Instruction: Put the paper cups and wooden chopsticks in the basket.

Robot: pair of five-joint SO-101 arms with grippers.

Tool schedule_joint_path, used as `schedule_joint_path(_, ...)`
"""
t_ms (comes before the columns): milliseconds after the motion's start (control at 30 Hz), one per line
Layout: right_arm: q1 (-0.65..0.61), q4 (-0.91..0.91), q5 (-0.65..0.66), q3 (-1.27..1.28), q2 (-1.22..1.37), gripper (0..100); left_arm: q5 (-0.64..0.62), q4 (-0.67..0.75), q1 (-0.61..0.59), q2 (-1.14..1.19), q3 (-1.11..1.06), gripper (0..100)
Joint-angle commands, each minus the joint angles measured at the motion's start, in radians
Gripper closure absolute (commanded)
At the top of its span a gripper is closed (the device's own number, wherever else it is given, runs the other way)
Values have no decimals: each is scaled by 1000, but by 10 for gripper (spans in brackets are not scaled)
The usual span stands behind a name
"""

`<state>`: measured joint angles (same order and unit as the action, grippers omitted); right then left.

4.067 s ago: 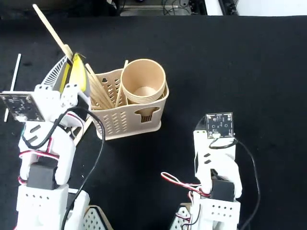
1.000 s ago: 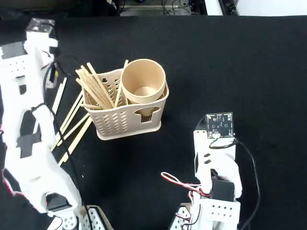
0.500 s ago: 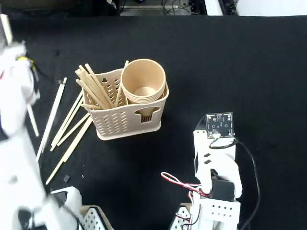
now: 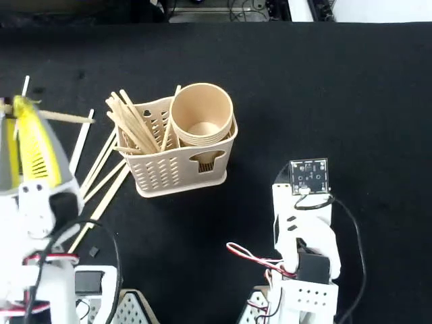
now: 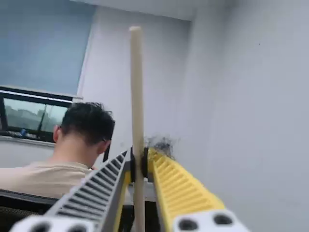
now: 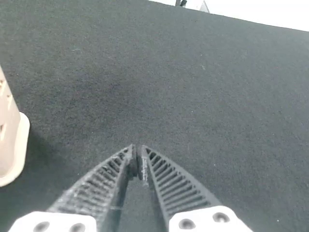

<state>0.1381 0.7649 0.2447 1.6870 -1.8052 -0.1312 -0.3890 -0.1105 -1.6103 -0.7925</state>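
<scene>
My left pincer [image 5: 138, 166] is clamped on one chopstick [image 5: 136, 87], which runs crosswise through the jaws. Near it, loose sticks [image 4: 101, 174] lie fanned on the table [image 4: 324, 88], just beside the basket [image 4: 179, 169]. The basket holds stacked cups [image 4: 201, 115] in one compartment and a leaning bundle of sticks [image 4: 131, 125] in the other. My right pincer [image 6: 136, 162] is closed on nothing, low over the table beside the basket.

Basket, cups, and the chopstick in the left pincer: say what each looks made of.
Basket: likely moulded plastic, matte beige; regular punched slots. Cups: apparently paper, dull tan; thin rolled rims, nested. Chopstick in the left pincer: probably bare wood; pale, matte, plain shaft.
</scene>
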Motion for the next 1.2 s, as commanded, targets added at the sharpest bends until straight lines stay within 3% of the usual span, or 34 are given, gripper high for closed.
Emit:
schedule_joint_path(0,-5,-11,2,-4,-65,977,-114,2,54,52,-7,971)
schedule_joint_path(133,-5,-11,2,-4,-65,977,-164,-11,94,161,-35,971)
schedule_joint_path(367,-5,-11,2,-4,-65,977,-137,44,97,253,-205,935)
schedule_joint_path(500,-5,-12,2,-4,-65,977,-130,-98,99,253,-180,815)
schedule_joint_path(767,-5,-12,2,-4,-65,977,-43,-407,91,264,107,797)
schedule_joint_path(833,-5,-11,2,-4,-65,977,-15,-488,48,270,189,797)
schedule_joint_path(1000,-5,-11,2,-4,-65,977,-11,-689,-220,459,366,801)
schedule_joint_path(1167,-5,-11,2,-4,-65,977,28,-692,-361,783,387,800)
